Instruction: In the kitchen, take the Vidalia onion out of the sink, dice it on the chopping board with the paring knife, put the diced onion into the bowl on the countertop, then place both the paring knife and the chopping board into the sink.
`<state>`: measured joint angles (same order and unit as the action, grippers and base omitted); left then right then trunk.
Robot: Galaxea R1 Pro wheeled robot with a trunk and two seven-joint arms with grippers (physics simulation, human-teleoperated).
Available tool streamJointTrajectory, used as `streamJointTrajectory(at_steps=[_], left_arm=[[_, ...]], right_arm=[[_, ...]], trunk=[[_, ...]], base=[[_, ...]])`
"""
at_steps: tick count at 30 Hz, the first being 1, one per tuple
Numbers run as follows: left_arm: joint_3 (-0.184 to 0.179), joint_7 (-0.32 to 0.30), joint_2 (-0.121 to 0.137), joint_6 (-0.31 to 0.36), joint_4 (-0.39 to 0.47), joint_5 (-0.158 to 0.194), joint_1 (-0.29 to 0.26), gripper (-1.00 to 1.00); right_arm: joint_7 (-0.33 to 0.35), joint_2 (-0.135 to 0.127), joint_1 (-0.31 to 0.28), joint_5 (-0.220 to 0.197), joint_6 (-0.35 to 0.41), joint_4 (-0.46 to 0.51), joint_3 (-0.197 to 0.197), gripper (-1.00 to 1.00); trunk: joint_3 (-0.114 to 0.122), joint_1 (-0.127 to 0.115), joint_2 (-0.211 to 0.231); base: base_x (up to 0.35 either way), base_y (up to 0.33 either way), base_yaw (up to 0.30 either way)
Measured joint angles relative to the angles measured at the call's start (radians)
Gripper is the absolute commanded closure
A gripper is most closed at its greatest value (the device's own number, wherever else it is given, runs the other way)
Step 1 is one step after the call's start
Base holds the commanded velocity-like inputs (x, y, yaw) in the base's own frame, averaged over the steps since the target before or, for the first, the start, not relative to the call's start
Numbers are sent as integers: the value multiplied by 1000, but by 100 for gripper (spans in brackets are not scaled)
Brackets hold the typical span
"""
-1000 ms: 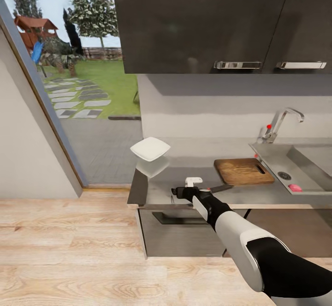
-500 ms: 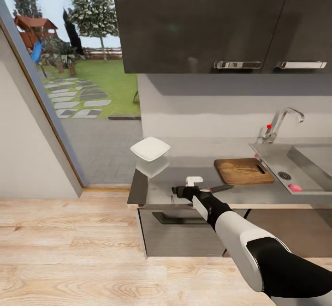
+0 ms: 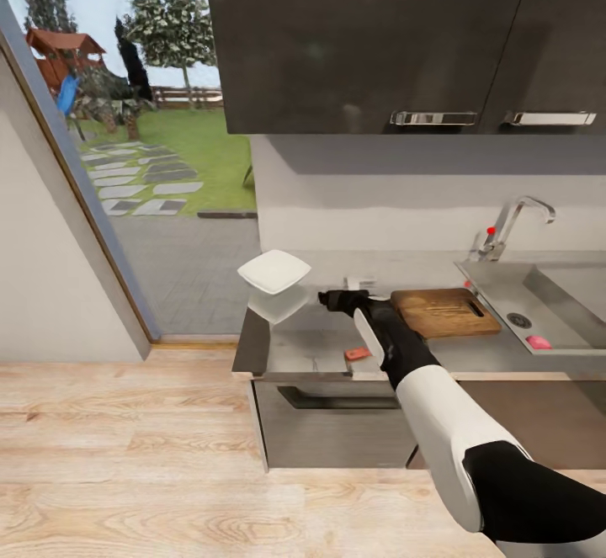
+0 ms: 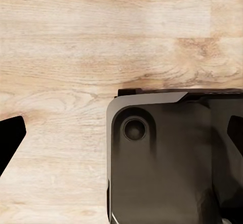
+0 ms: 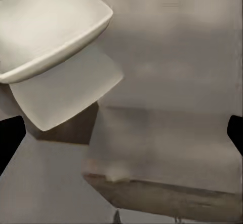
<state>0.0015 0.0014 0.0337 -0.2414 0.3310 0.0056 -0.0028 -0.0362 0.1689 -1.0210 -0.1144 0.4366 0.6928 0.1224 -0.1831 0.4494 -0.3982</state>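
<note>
The bowl (image 3: 274, 271) stands on the countertop (image 3: 290, 348) at its far left corner, at about 10 o'clock from the right gripper (image 3: 334, 298) and near it. In the right wrist view the bowl (image 5: 48, 29) lies ahead, between dark fingertips (image 5: 10, 138) set wide apart with nothing between them. The paring knife (image 3: 358, 353) shows just its red handle at 6 o'clock from the gripper, near the front edge; its blade is hidden behind the forearm. At 3 o'clock the chopping board (image 3: 444, 311) lies with its long axis toward the sink (image 3: 555, 293). The right arm is nearer to all these; the left gripper (image 4: 121, 133), also open, faces the wooden floor (image 4: 76, 46).
</note>
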Motion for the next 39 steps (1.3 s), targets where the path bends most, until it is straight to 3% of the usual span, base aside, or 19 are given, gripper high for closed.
streamJointTrajectory(at_steps=[6,20,33,39], left_arm=[[-2,0,0,0,-1,-1,0,-100],[-3,0,0,0,-1,0,0,-100],[-2,0,0,0,-3,0,0,-100],[0,0,0,0,-14,-3,0,-100]], right_arm=[[-7,-19,0,2,19,42,1,-100],[-8,-24,0,13,20,33,2,-100],[-2,-24,0,33,12,-27,2,-100],[0,-24,0,35,-27,-82,1,-100]], trunk=[[0,0,0],[0,1,0],[0,1,0],[0,1,0]], base=[[-140,-62,0],[-293,-119,0],[-306,-123,0],[-306,-123,0]])
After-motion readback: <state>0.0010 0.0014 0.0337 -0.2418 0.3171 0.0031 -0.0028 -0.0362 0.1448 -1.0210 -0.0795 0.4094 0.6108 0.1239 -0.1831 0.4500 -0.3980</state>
